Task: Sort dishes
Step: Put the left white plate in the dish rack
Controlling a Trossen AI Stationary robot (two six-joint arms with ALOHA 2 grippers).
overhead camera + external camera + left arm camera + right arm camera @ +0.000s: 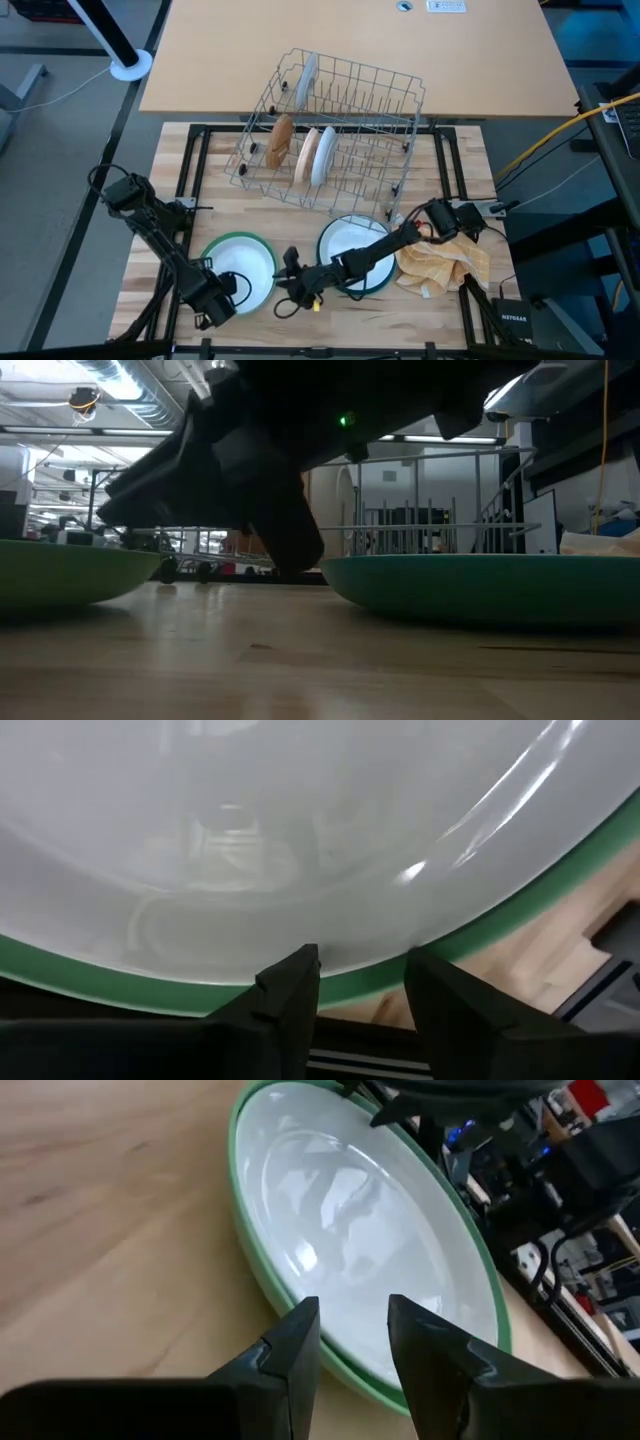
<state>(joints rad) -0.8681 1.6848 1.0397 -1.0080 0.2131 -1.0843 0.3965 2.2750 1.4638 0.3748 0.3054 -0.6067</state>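
Plates stand on edge in the grey wire rack (pixel 330 135) at the upper centre of the high view: a brown wood-coloured plate (pixel 280 142) toward its left, then a tan plate (pixel 308 155) and a white plate (pixel 324 157) side by side near its middle. One more pale dish (pixel 305 80) leans at the rack's upper left corner.

Below the rack, on the wooden table (pixel 230 215), lie two larger plates. The green plate (pixel 245 262) sits at lower left of centre with a white inside. The teal-blue plate (pixel 350 250) sits at lower centre right, also with a white inside. In the low view the green one (pixel 70 572) fills the left edge and the teal one (pixel 490 585) the right.

The left gripper (pixel 232 290) is at the lower rim of the green plate; in its wrist view the fingers (pixel 290 995) stand apart, straddling the rim without closing on it. The right gripper (pixel 290 275) reaches across the teal-blue plate to the gap between the two big plates, its jaws apart and empty, pointed at the green plate's right edge (pixel 250 1270).

A crumpled yellow checked cloth (pixel 445 265) lies just right of the teal-blue plate, under the right arm.
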